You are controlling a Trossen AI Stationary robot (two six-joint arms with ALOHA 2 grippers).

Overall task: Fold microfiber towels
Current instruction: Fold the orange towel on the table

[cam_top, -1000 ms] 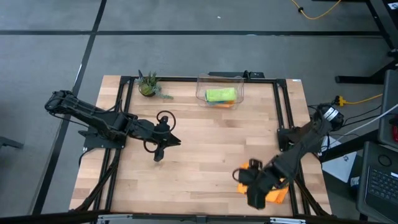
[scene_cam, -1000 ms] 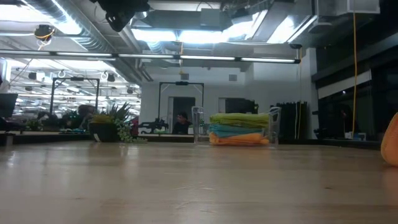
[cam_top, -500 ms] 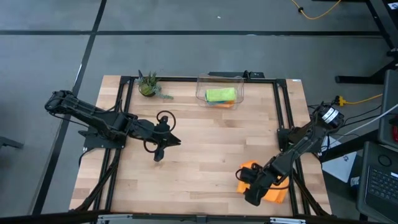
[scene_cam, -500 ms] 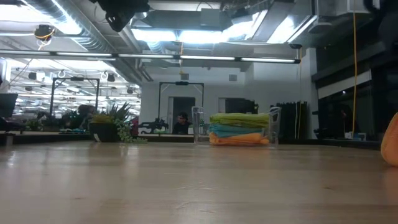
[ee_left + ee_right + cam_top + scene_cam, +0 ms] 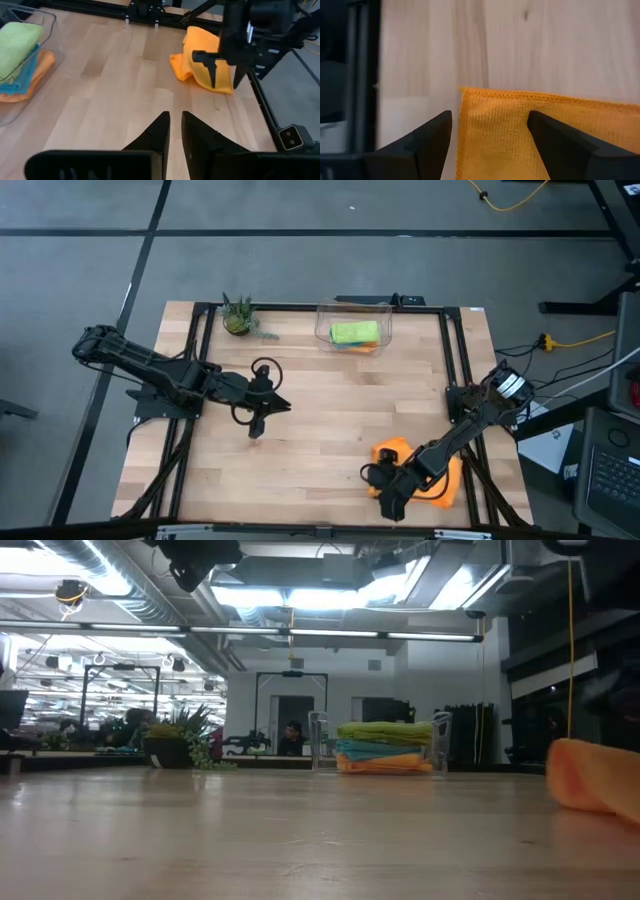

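- One loose orange microfiber towel [image 5: 432,476] lies rumpled at the near right corner of the light wooden table [image 5: 330,410]; it is not yet folded.
- Three folded towels, lime green [image 5: 355,332] over teal [image 5: 385,748] and orange, sit stacked in the clear plastic bin [image 5: 328,320] at the far edge.
- Right gripper [image 5: 388,502] hangs low at the loose towel's left edge, jaws wide, hem between them, nothing held.
- Left gripper [image 5: 256,425] waits mid-left, jaws nearly closed, empty.
- Judged step: taking hold of an edge. Next: close on the hem, then spread flat.

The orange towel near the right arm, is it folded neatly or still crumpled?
Crumpled. The orange towel lies bunched and uneven on the table, with raised folds, under the open right gripper.
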